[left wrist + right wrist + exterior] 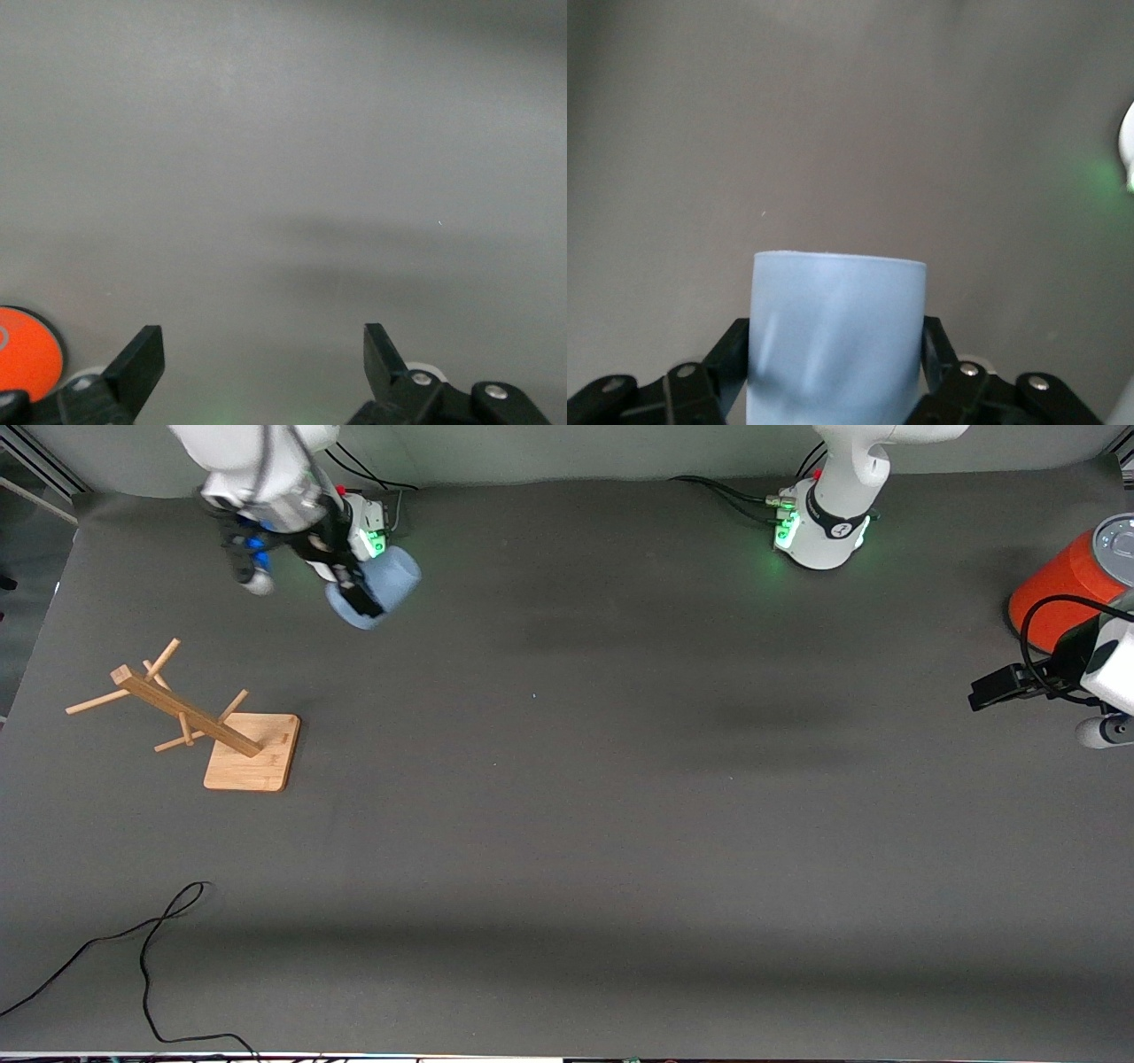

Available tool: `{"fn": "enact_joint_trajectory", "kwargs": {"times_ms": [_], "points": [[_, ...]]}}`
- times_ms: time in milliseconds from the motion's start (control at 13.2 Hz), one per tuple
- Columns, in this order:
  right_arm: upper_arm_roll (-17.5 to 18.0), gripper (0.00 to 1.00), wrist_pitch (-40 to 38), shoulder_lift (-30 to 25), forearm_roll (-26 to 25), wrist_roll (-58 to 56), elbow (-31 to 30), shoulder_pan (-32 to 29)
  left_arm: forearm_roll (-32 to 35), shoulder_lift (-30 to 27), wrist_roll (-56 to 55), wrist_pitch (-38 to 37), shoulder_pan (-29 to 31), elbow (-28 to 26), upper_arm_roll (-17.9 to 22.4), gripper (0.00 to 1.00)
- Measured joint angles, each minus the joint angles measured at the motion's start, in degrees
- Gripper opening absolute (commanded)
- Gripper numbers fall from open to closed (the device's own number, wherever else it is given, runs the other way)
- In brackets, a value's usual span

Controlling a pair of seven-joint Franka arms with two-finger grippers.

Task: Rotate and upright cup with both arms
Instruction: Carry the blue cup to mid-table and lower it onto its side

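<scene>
My right gripper [359,595] is shut on the pale-blue cup [383,583] and holds it tilted in the air over the table close to the right arm's base. In the right wrist view the cup [837,341] fills the space between the right gripper's [835,331] two black fingers, which press on its sides. My left gripper [985,689] is up at the left arm's end of the table, beside the orange-red can. In the left wrist view the left gripper [263,350] is open and empty over bare table.
A large orange-red can [1059,593] with a grey lid stands at the left arm's end and also shows in the left wrist view [27,350]. A wooden peg rack [221,731] stands at the right arm's end. A black cable [151,957] lies near the front edge.
</scene>
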Motion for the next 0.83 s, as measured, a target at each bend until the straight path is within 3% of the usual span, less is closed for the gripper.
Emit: {"fn": "enact_joint_trajectory", "kwargs": {"times_ms": [226, 528, 830], "points": [[6.91, 0.35, 5.39, 13.20, -2.44, 15.89, 8.04, 1.81, -0.01, -0.04, 0.00, -0.06, -0.04, 0.01, -0.05, 1.00], [7.54, 0.34, 9.41, 31.52, -15.31, 37.87, 18.52, 12.72, -0.02, -0.04, 0.00, -0.10, -0.04, 0.02, 0.00, 1.00], [7.27, 0.32, 9.80, 49.34, -25.91, 51.05, 30.67, 20.38, -0.02, -0.04, 0.00, -0.10, -0.04, 0.02, 0.00, 1.00]]}}
